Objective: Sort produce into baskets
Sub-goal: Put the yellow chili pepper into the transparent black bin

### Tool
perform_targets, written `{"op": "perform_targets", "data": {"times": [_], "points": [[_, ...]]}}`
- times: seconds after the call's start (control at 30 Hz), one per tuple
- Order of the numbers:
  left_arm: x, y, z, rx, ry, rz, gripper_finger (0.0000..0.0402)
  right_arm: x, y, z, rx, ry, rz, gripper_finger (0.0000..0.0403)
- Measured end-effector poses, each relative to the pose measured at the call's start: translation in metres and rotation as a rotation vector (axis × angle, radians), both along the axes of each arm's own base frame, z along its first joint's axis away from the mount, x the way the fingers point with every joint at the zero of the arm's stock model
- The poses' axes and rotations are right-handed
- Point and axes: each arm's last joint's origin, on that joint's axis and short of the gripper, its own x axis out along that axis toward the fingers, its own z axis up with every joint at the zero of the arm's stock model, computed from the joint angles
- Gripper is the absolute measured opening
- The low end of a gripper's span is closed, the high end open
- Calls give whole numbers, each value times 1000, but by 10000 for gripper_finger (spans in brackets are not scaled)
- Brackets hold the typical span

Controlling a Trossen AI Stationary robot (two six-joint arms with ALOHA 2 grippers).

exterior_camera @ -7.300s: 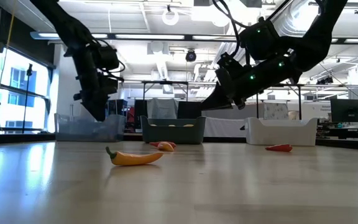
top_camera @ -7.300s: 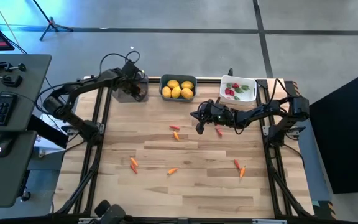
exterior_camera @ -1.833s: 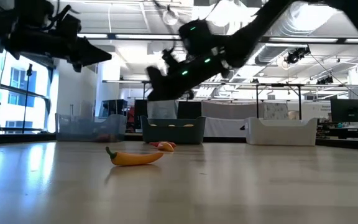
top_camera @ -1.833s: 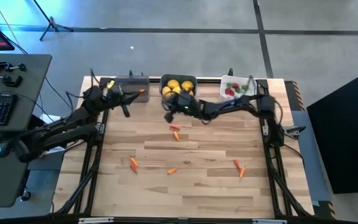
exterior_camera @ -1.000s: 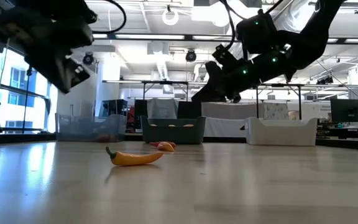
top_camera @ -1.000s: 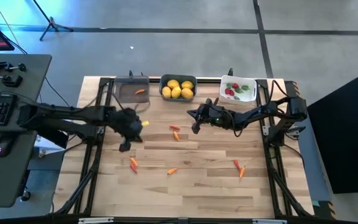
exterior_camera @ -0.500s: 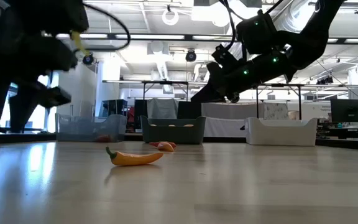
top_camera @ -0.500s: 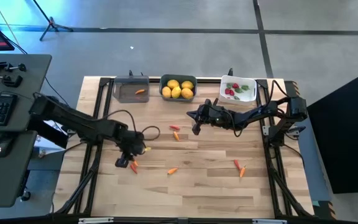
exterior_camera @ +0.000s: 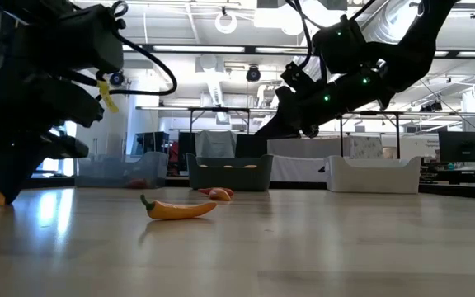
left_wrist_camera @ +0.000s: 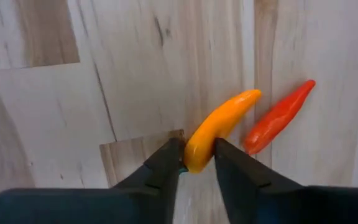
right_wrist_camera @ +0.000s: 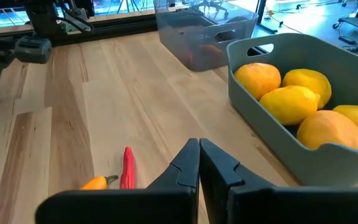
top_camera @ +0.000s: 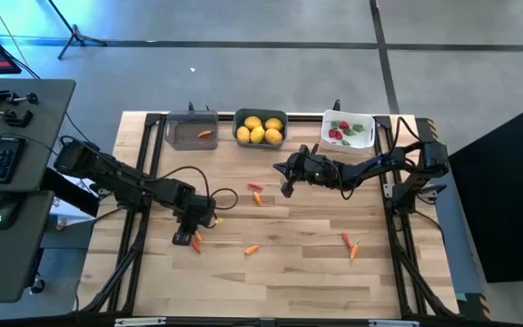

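Note:
My left gripper [top_camera: 187, 238] is down at the table's near left, shut on a yellow-orange carrot-like piece [left_wrist_camera: 219, 123] that lies on the wood. A red-orange piece [left_wrist_camera: 277, 118] lies right beside it. My right gripper [top_camera: 286, 188] is shut and empty, hovering above the table's middle, in front of the dark teal bin [top_camera: 260, 138] of lemons [right_wrist_camera: 291, 102]. The clear-grey bin [top_camera: 176, 133] holds one orange piece [top_camera: 204, 133]. The white bin [top_camera: 363, 138] holds red and green bits. My left gripper pinches the yellow-orange piece near its thick end [left_wrist_camera: 197, 152] between its two fingers. The fingers [left_wrist_camera: 166, 163] come from above and lie across the piece. The piece lies flat on the table, its thin end pointing away from the fingers.
Loose pieces lie on the wood: a red and an orange one [top_camera: 257, 193] at mid-table, an orange one [top_camera: 252, 249] toward the near edge, and two [top_camera: 349, 243] at the near right. The three bins stand in a row along the far edge. A desk [top_camera: 16, 136] stands left of the table.
My left gripper has gone toward the table's near edge and down onto the orange and red pieces at the near left. My right arm has kept still.

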Motion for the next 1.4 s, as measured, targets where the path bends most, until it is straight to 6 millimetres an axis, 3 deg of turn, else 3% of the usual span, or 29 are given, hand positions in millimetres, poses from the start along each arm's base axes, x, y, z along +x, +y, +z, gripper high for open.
{"op": "perform_targets", "data": {"times": [0.17,0.33,0.47,0.6,0.83,0.97,1.2,1.4], "points": [[3,5,5,5,-24,12,12,0,0,0,-8,3,3,0],[16,21,25,10,-111,82,8,0,0,0,-13,5,5,0],[25,53,43,96,-151,253,2,0,0,0,-22,9,8,0],[27,102,58,210,-162,523,2,0,0,0,-30,8,11,0],[4,195,78,376,-271,928,1,0,0,0,-28,7,10,0],[-18,234,81,461,-329,1098,1,0,0,0,-30,7,10,0],[-46,264,82,563,-315,1210,1,0,0,1,-30,7,10,0],[-50,277,64,534,-248,1190,10,0,0,0,-15,7,-1,0]]}}
